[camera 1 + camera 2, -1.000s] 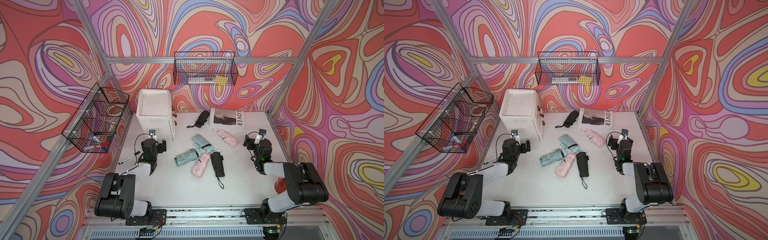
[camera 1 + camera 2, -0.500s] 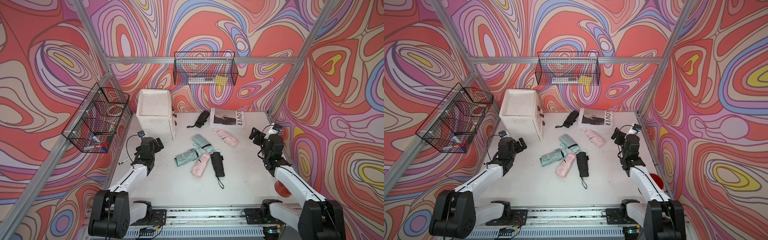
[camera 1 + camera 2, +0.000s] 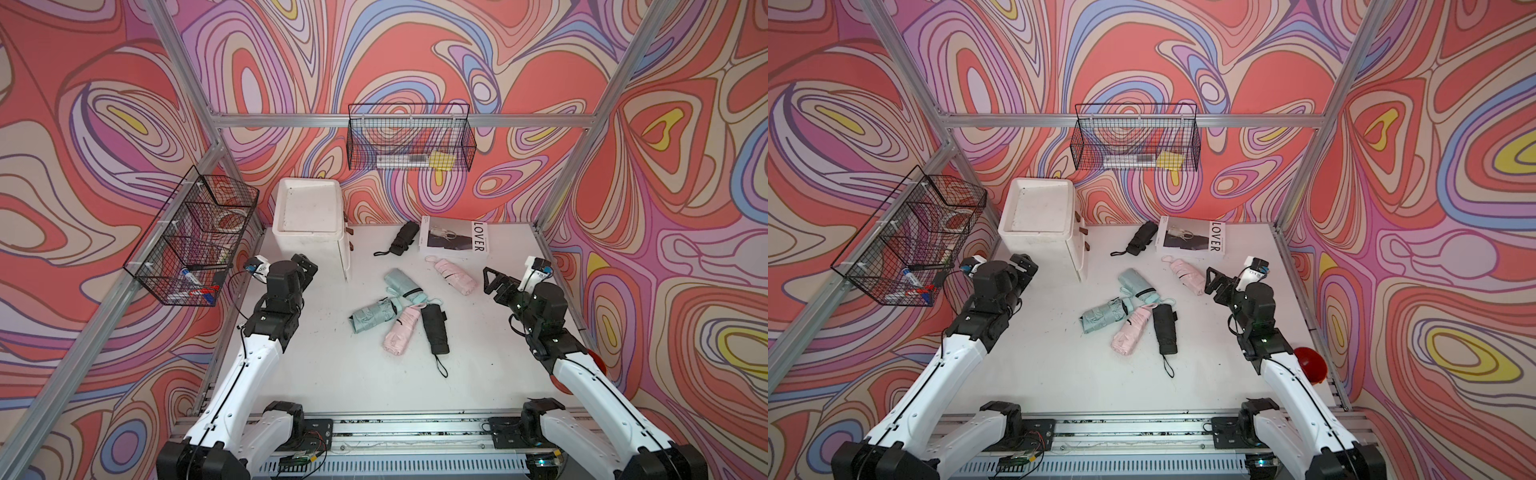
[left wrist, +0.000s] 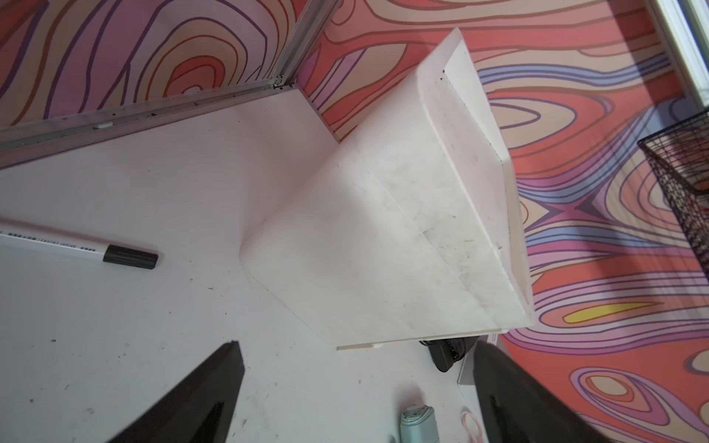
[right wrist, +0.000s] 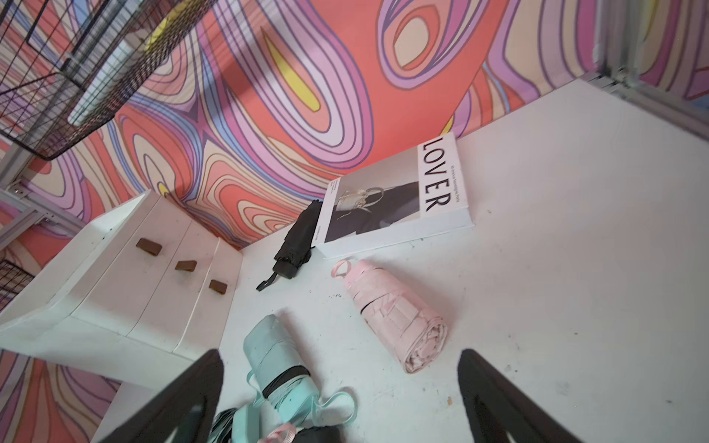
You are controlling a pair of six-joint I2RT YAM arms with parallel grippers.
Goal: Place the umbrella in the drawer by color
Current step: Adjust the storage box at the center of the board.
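Observation:
Several folded umbrellas lie mid-table: a mint one (image 3: 405, 285), a second mint one (image 3: 372, 316), a pink one (image 3: 400, 330) and a black one (image 3: 435, 328) in a cluster. Another pink umbrella (image 5: 395, 318) lies to the right, and another black one (image 3: 402, 237) lies by the book. The white drawer unit (image 3: 307, 245) stands at the back left, its three brown-handled drawers (image 5: 153, 276) shut. My left gripper (image 3: 305, 266) hovers open beside the unit's side wall (image 4: 383, 237). My right gripper (image 5: 340, 352) hangs open and empty, facing the right-hand pink umbrella.
A "LOVER" book (image 3: 454, 240) lies at the back. Wire baskets hang on the left wall (image 3: 195, 241) and the back wall (image 3: 411, 143). A marker (image 4: 76, 249) lies on the table left of the drawer unit. A red object (image 3: 598, 361) sits at the right edge.
Both arms rose from a folded pose and drew their elbows back. The left gripper came up beside the drawer unit, the right one turned as it rose. Both stayed open.

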